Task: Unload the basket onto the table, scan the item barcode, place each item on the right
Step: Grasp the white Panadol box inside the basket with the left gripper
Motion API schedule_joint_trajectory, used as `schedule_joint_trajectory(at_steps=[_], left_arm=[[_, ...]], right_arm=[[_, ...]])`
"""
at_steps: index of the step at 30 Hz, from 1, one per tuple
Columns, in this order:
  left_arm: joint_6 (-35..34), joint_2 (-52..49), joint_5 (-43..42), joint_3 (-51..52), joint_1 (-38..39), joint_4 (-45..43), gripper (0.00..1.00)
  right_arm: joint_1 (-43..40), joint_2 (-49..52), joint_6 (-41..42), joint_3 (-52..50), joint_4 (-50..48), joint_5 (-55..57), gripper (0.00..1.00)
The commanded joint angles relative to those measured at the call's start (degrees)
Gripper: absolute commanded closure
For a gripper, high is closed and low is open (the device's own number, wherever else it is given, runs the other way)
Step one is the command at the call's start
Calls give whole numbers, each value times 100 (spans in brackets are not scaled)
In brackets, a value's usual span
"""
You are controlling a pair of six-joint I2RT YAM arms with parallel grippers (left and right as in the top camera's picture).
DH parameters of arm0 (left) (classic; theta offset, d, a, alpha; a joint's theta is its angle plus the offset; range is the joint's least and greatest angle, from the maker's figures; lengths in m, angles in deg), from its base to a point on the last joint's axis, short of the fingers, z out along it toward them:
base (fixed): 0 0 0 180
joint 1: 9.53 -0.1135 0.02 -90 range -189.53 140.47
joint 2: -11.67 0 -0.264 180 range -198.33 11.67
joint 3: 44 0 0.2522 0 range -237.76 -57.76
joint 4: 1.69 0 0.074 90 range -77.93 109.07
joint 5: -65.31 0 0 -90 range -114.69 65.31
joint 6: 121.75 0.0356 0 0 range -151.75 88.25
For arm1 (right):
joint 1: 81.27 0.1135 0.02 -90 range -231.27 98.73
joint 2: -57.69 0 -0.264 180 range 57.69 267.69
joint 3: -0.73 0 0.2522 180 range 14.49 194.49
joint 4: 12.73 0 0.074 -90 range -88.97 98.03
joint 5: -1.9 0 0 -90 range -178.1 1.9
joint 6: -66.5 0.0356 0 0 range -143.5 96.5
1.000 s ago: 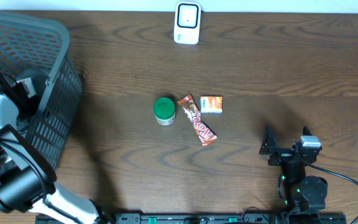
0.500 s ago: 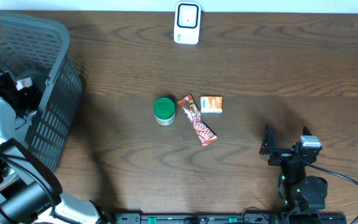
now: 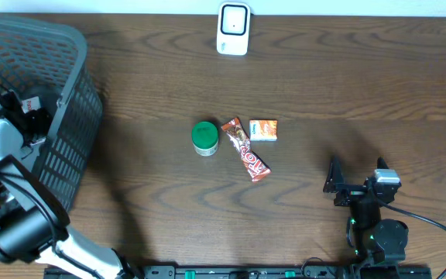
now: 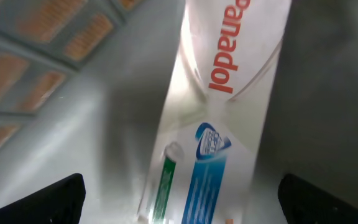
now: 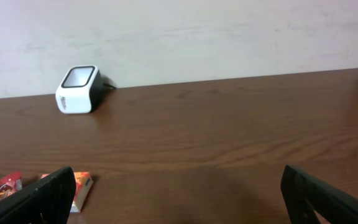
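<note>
A white Panadol box (image 4: pixel 229 106) with red lettering and blue and green stripes lies on the floor of the grey basket (image 3: pixel 72 54). My left gripper (image 4: pixel 182 208) hangs just above it, open, one fingertip on each side and not touching it. From overhead the left gripper (image 3: pixel 31 116) sits inside the basket at the far left. The white barcode scanner (image 3: pixel 233 29) stands at the table's far edge, also seen as the scanner (image 5: pixel 78 89). My right gripper (image 3: pixel 357 174) rests open near the front right, nothing between its fingers (image 5: pixel 36 199).
A green-lidded jar (image 3: pixel 204 137), a red snack bar (image 3: pixel 246 149) and a small orange box (image 3: pixel 264 129) lie together mid-table. The orange box (image 5: pixel 79 190) also shows low left in the right wrist view. The basket's slatted wall (image 4: pixel 55 43) stands close to the left gripper.
The left gripper's jaws have spread wider inside the basket and the left arm has shifted slightly. The right arm and the items on the table have not moved.
</note>
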Motion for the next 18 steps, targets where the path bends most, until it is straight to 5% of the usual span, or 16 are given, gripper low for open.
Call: schedule_joint_trajectory(at_steps=[1, 12, 18], left_arm=[[210, -304, -122, 17, 7, -87, 1], [756, -940, -245, 17, 203, -258, 2], [734, -1226, -225, 17, 201, -275, 26]], right_arm=[[-9, -7, -74, -4, 24, -7, 1], [-9, -7, -76, -4, 24, -7, 1], [-9, -7, -76, -4, 24, -7, 1]])
